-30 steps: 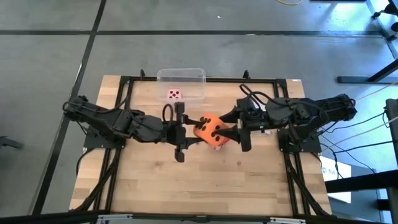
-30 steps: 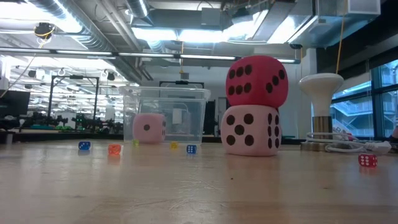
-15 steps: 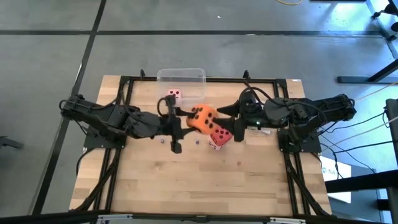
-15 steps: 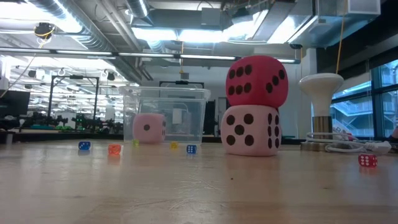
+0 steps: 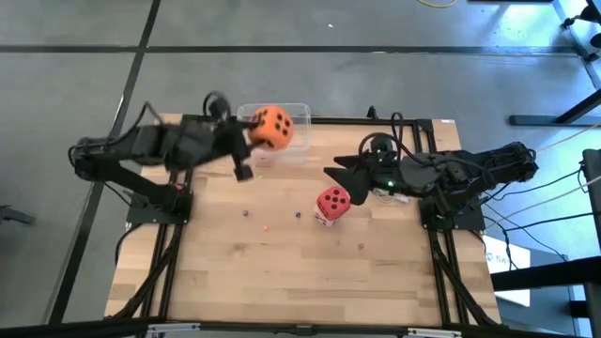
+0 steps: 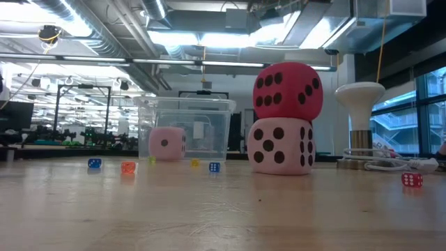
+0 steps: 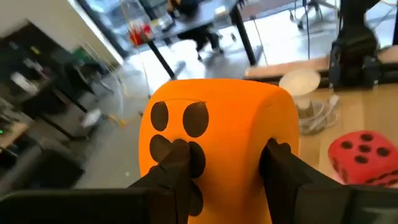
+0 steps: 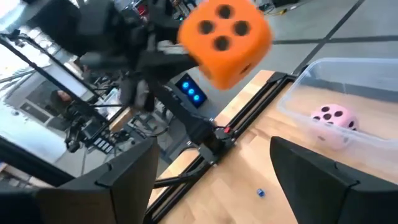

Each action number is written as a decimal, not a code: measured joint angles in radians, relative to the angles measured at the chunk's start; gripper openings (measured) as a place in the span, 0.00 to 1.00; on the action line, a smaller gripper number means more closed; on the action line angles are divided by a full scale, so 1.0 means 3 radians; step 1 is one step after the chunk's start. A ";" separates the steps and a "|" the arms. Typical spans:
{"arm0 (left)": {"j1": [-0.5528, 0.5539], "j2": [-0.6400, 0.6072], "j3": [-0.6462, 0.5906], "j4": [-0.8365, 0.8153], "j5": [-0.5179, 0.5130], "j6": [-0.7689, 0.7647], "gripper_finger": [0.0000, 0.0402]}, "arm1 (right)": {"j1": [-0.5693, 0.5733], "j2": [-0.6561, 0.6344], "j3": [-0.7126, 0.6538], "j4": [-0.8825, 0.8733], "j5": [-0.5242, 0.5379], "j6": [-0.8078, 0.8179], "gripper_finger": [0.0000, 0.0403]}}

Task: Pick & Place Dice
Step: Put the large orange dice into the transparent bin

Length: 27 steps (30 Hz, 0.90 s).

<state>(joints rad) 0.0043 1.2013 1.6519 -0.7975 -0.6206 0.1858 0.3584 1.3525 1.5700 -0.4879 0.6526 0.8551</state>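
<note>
Pale wooden tabletop [image 5: 282, 272] on grey concrete, workshop benches and bright ceiling lights beyond, and I've got the left gripper [image 5: 246, 143] clamped on the soft orange dice with dark pips [image 5: 272, 126], carried high towards the clear plastic tub [image 5: 299, 115]. Inside the tub lies the pale pink dice [image 8: 334, 120]. Risk, I reckon: release off-centre and it bounces off the tub rim. Well clear of the tub, the red dice [image 5: 332, 201] tops the whitish pink dice [image 6: 281, 146]; the right gripper [image 5: 338, 175] waits beside them, fingers spread, empty.

Left gripper [image 5: 252, 141] raised, clamped; right gripper [image 5: 340, 180] spread wide
</note>
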 joint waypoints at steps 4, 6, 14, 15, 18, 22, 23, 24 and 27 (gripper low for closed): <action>0.0851 0.0073 -0.0137 0.0015 0.0803 -0.0021 0.30 | 0.0067 -0.0029 0.0000 -0.0056 0.0067 -0.0194 0.75; 0.1244 0.0173 -0.0245 0.0086 0.1146 -0.0024 0.29 | 0.0096 -0.0057 0.0001 -0.0121 0.0050 -0.0282 0.75; 0.2201 0.0888 -0.0359 0.0140 0.1786 0.0061 0.28 | 0.0251 -0.0089 0.0001 -0.0376 0.0045 -0.0533 0.75; 0.2245 0.0978 -0.0360 0.0164 0.1898 0.0065 0.28 | 0.0266 -0.0088 0.0001 -0.0397 0.0046 -0.0530 0.75; 0.2278 0.1211 -0.0360 0.0221 0.1964 0.0155 0.28 | 0.0307 -0.0088 0.0001 -0.0404 0.0045 -0.0514 0.75; 0.2214 0.1443 -0.0358 0.0209 0.1955 0.0387 0.25 | 0.0363 -0.0088 0.0001 -0.0401 0.0044 -0.0521 0.75; 0.2190 0.1487 -0.0358 0.0196 0.1955 0.0433 0.23 | 0.0373 -0.0088 0.0001 -0.0400 0.0044 -0.0521 0.75; 0.2165 0.1525 -0.0358 0.0192 0.1939 0.0489 0.22 | 0.0385 -0.0088 0.0001 -0.0396 0.0050 -0.0520 0.75; 0.2076 0.1638 -0.0358 0.0196 0.1754 0.0638 0.22 | 0.0417 -0.0088 0.0001 -0.0397 0.0144 -0.0506 0.75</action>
<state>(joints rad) 0.6272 1.6927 1.5444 -0.7386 -0.0943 0.3773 0.4834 1.3262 1.5703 -0.6070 0.6959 0.7033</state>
